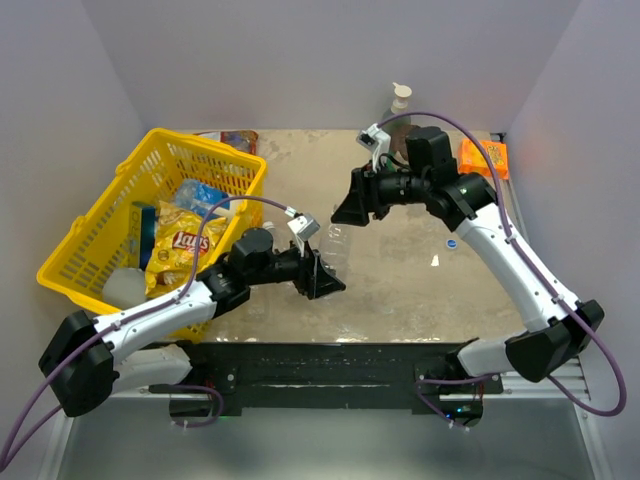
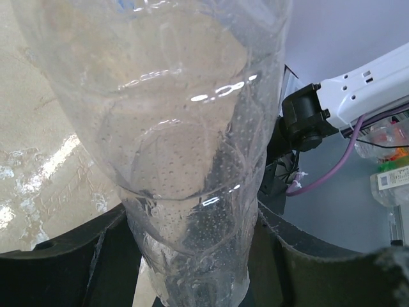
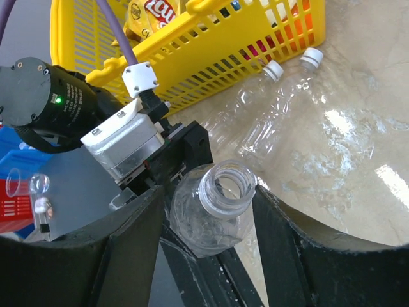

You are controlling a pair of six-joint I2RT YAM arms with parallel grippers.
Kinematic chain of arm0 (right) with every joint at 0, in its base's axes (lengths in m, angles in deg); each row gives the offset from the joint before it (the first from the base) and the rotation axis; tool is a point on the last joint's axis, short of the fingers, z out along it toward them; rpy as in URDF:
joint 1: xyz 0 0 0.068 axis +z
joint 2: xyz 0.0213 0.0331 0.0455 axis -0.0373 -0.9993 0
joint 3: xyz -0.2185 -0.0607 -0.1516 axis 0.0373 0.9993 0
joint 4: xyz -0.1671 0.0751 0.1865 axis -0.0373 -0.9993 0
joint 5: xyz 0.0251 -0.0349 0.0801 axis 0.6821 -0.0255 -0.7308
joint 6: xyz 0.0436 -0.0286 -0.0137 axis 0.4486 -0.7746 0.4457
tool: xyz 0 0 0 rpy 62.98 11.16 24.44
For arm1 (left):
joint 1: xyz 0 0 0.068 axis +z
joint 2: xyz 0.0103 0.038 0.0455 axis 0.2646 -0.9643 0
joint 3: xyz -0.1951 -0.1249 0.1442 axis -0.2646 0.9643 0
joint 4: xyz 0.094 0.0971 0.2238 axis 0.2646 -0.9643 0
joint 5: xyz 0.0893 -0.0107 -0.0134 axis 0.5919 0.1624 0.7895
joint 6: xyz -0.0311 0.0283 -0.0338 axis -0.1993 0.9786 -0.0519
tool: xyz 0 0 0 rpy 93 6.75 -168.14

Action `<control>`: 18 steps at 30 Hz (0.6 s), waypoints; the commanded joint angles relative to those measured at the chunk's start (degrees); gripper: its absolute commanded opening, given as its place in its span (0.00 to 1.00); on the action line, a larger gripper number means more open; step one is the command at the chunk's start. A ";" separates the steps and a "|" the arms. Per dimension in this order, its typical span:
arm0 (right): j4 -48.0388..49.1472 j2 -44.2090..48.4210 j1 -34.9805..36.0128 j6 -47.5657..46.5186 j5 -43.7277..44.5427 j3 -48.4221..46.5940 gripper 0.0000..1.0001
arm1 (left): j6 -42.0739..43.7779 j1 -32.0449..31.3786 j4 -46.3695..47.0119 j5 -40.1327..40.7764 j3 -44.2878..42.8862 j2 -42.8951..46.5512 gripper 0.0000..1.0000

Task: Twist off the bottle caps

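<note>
Left arm (image 1: 150, 315) and right arm (image 1: 520, 265) wear white shells over black joints.
Purple cables (image 3: 118, 32) loop along both; left gripper (image 1: 325, 282) and right gripper (image 1: 352, 208) are black, with grey-white camera blocks (image 1: 302, 226).

Bright, even overhead light fills the top view, and shadows on the table (image 1: 400, 290) are faint and soft. In the right wrist view, white glare patches streak the tabletop. In the left wrist view the bottle (image 2: 192, 128) sits very close, carries small white glints and warps whatever shows through it. The dark fingers (image 3: 332, 268) at the bottom edge show little detail.
</note>
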 commanded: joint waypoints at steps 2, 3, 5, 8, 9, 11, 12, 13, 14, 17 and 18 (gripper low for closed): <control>2.19 0.73 1.33 2.86 2.62 -0.15 0.48 | 0.51 -0.17 1.73 0.50 -1.33 0.64 0.36; 2.89 0.73 1.24 3.30 2.98 0.12 0.45 | 0.60 -0.17 1.64 0.50 -1.33 0.72 0.36; 3.33 0.56 1.24 4.18 3.86 0.82 0.41 | 0.78 -0.17 1.55 0.50 -1.15 1.07 0.36; 3.69 0.38 1.24 4.54 4.48 1.78 0.38 | 1.13 -0.26 1.03 0.85 -1.15 1.78 0.36; 3.86 0.21 1.33 4.62 4.83 1.96 0.37 | 1.30 -0.26 0.85 0.94 -1.15 1.78 0.36; 4.04 0.12 1.24 4.89 5.53 2.31 0.31 | 1.30 -0.26 0.58 0.94 -1.07 2.13 0.36; 3.87 0.03 1.33 4.80 6.49 2.23 0.27 | 1.30 -0.35 0.58 0.86 -0.89 2.30 0.36; 3.86 0.03 1.24 4.97 7.11 2.23 0.23 | 1.22 -0.35 0.58 0.85 -0.72 2.31 0.37; 3.86 0.12 1.24 5.15 7.81 2.14 0.15 | 1.22 -0.35 0.41 0.94 -0.63 2.39 0.38; 4.04 1.00 1.33 5.59 10.02 2.49 0.03 | 0.78 -0.35 0.49 1.90 -0.10 2.92 0.47; 4.56 1.43 1.24 5.85 10.89 2.66 0.01 | 0.43 -0.35 0.58 2.69 0.08 3.09 0.60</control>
